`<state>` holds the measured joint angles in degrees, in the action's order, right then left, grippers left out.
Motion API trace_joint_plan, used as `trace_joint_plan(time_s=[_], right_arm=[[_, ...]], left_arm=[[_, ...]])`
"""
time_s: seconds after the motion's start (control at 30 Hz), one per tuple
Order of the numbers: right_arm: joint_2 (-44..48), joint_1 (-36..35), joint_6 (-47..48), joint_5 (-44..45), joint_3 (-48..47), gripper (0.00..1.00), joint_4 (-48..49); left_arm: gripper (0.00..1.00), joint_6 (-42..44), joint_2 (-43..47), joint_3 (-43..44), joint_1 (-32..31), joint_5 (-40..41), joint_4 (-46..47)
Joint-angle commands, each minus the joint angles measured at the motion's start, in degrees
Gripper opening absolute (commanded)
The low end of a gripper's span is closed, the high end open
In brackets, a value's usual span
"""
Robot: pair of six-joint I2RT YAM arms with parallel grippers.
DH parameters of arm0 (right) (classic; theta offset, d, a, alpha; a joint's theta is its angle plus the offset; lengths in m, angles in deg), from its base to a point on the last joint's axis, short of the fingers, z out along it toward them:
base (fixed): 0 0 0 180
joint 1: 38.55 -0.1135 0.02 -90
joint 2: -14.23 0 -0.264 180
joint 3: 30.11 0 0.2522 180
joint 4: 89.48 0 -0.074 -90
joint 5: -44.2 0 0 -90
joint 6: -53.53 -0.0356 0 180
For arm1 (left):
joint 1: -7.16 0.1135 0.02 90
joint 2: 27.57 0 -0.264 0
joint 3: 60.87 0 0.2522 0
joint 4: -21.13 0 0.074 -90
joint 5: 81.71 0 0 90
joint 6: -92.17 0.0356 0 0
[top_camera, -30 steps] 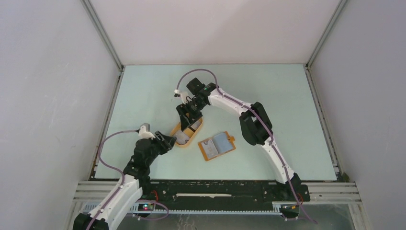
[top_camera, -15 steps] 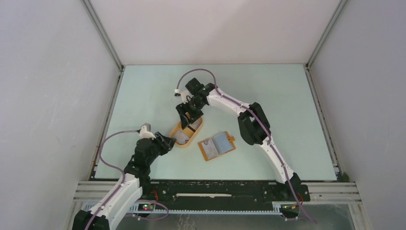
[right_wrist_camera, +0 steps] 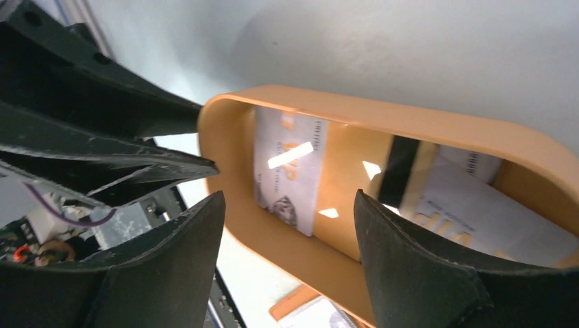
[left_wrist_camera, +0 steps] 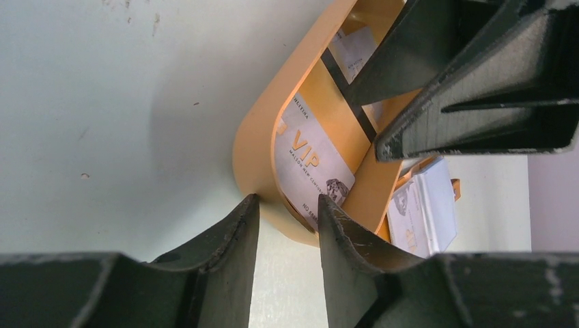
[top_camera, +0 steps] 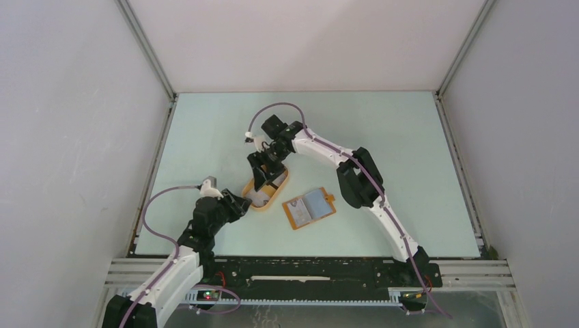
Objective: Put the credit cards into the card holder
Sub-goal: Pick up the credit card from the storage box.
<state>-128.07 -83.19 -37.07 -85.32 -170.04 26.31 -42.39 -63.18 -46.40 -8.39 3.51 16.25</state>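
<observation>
Edging toward the near-left corner since the earlier top view, the right end effector now hangs over the oval orange tray, released, fingers spread wide and holding nothing, one outside the tray's wall and one over its inside; the left end effector is closing on the tray's near-left rim, one finger on each side, apparently to steady it; the credit cards lie in the tray, a VIP-printed one leaning against the wall and at least one more further along; the card holder lies open, lining up, on the worktop just right of the tray, toward the near edge; a pale printed patch in it may be a card already slotted, though I cannot tell; the tray's cards remain to be lifted and inserted.
</observation>
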Motion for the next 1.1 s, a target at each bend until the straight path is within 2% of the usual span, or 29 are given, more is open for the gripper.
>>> trace_joint_plan(time_s=[0.0,0.13,0.47,0.8,1.07], right_arm=[[-0.4,-1.1,-2.4,-7.6,-0.4,0.77,-0.4],[1.5,-1.1,-1.9,-7.1,-0.2,0.77,-0.2],[5.1,0.7,2.8,12.5,-0.4,0.77,-1.0],[3.4,0.7,4.3,18.5,-1.8,0.79,-2.2],[3.1,-0.6,5.8,23.7,-2.7,0.86,-2.5]], left_arm=[[0.42,1.2,-0.2,1.1,0.3,-1.1,2.5],[0.41,1.4,0.0,1.1,0.3,-1.1,2.3],[0.4,1.6,0.5,1.0,0.3,-1.1,1.8],[0.39,1.8,0.5,1.1,0.3,-1.5,1.7],[0.39,1.8,0.3,1.1,0.3,-1.8,2.0]])
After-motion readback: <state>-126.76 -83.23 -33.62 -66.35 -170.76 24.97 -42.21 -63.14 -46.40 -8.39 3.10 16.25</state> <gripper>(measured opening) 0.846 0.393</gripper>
